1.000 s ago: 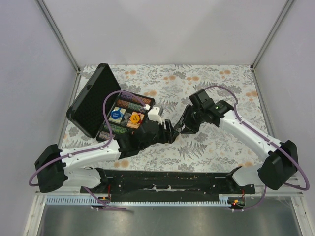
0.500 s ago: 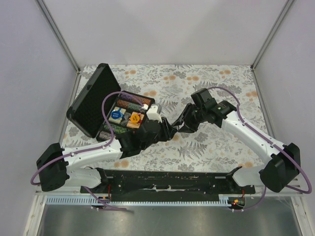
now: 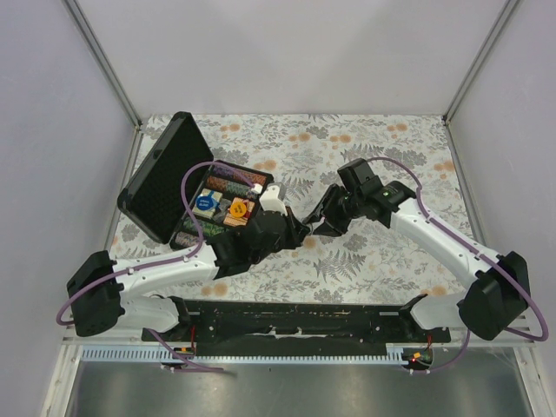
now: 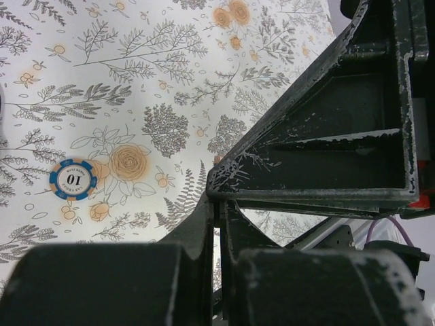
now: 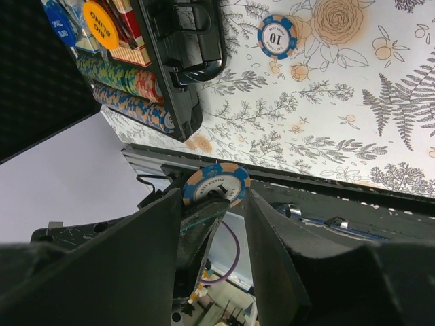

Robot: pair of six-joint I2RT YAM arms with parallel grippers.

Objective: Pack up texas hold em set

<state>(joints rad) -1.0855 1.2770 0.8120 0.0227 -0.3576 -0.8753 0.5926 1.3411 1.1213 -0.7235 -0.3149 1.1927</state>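
The black case lies open at the left, its tray holding rows of chips, a blue button and an orange one. Mid-table the two grippers meet. My right gripper is opening at the rim of a blue-and-orange chip. My left gripper comes from the opposite side, its jaws shut on that chip's lower part. A second blue chip, marked 10, lies flat on the floral cloth below them.
The floral cloth covers the table between grey side walls. The raised case lid stands at the far left. The black base rail of the arms runs along the near edge.
My left gripper has closed from wide open, beside the right gripper. The right gripper has turned slightly and begun to let go of the chip.
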